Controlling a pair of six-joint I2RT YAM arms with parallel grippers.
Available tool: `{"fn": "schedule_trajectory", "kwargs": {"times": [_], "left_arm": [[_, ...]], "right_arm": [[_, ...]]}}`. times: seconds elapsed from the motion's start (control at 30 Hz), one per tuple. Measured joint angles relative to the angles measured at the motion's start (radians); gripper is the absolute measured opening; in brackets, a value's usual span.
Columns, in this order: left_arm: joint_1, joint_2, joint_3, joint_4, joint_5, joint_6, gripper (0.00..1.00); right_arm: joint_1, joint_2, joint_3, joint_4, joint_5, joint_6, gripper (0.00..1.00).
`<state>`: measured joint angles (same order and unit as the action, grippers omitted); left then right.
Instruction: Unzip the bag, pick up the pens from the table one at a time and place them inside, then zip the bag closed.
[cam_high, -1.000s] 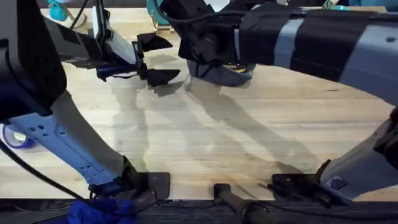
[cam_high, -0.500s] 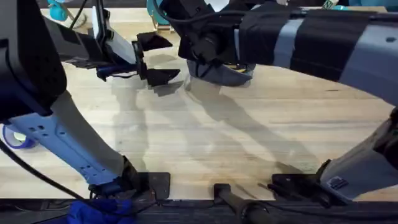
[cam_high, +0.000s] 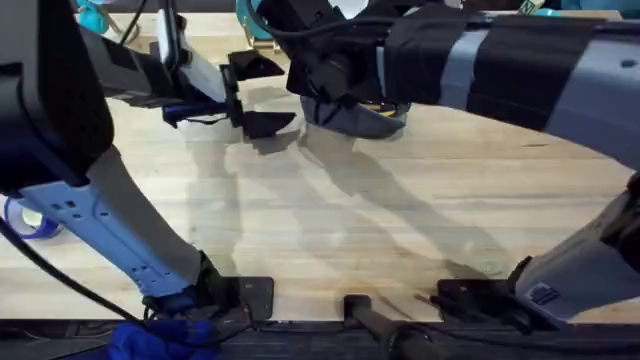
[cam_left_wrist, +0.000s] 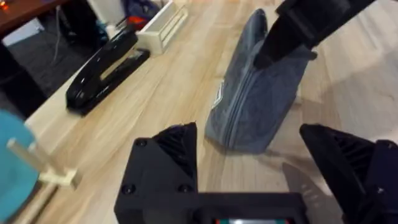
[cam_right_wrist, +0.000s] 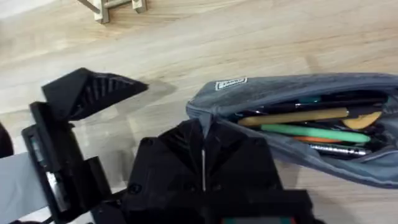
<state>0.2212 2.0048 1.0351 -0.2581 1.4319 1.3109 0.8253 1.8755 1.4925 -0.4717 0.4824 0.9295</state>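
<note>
Broadly, the table (cam_high: 400, 210) spreads out under me, pale planks with most of its middle bare. My right arm reaches across its far side, large and dark under the overhead camera. The bag (cam_right_wrist: 292, 134) lies on the wood at that far side, just beside where the arm ends; it is grey-blue, with a small label near its end, and its top gapes open. Inside it I see the pens (cam_right_wrist: 311, 127) lying lengthwise: a tan one, a green one and some darker ones packed together.

My right gripper (cam_right_wrist: 204, 149) has its fingers pressed together on the bag's end, right where the zipper line starts; whether they pinch the pull itself or just the fabric, I cannot tell.

My left gripper (cam_left_wrist: 249, 162) hangs near the bag's same end with its two fingers spread wide and nothing between them, the bag standing just beyond the gap.

A black stapler (cam_left_wrist: 106, 68) lies on the table, apart from the bag.
</note>
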Motion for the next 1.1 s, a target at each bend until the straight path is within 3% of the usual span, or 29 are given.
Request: {"fn": "schedule_trajectory", "kwargs": {"times": [0.23,0.47,0.93,1.1], "left_arm": [[-0.074,0.000,0.000,0.064,-0.005,-0.006,0.993],[-0.119,0.000,0.000,0.141,-0.013,-0.059,0.992],[-0.195,0.000,0.000,0.150,-0.034,-0.104,0.996],[-0.201,0.000,0.000,0.150,-0.050,-0.114,0.758]], "right_arm": [[0.000,0.000,0.000,0.000,0.000,-0.003,0.030],[0.000,0.000,0.000,0.000,0.000,-0.003,0.030],[0.000,0.000,0.000,0.000,0.000,-0.003,0.030],[0.000,0.000,0.000,0.000,0.000,-0.003,0.030]]}}
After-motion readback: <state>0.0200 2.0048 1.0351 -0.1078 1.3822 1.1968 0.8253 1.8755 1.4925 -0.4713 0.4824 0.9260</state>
